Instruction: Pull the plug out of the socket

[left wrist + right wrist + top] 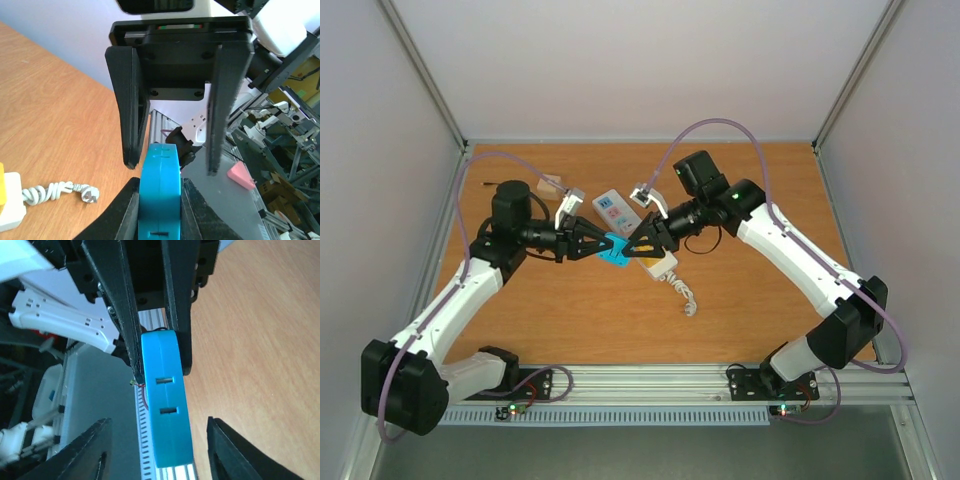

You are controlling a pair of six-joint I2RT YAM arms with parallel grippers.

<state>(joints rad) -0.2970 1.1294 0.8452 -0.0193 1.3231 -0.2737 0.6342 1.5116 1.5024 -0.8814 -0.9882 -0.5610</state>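
Gripped a blue plug (613,252) with the left gripper (604,247), its fingers (122,215) pressed tight against both broad faces. Showed two narrow slots on the plug's thin edge in the right wrist view. Faced the plug from the opposite side with the right gripper (631,246), fingers (95,452) spread apart, one on either side of the plug's free end and touching neither face. Held the plug in the air above the wooden table (570,310), not seated in the power strip (620,215) and apart from it. Saw the long white power strip lying flat and slantwise on the table, partly covered by the two meeting grippers in the overhead view, with blue and red markings on its far end. Saw a short white cord (685,296), bundled into a coil, lying on the table at the strip's near end, toward the front edge.
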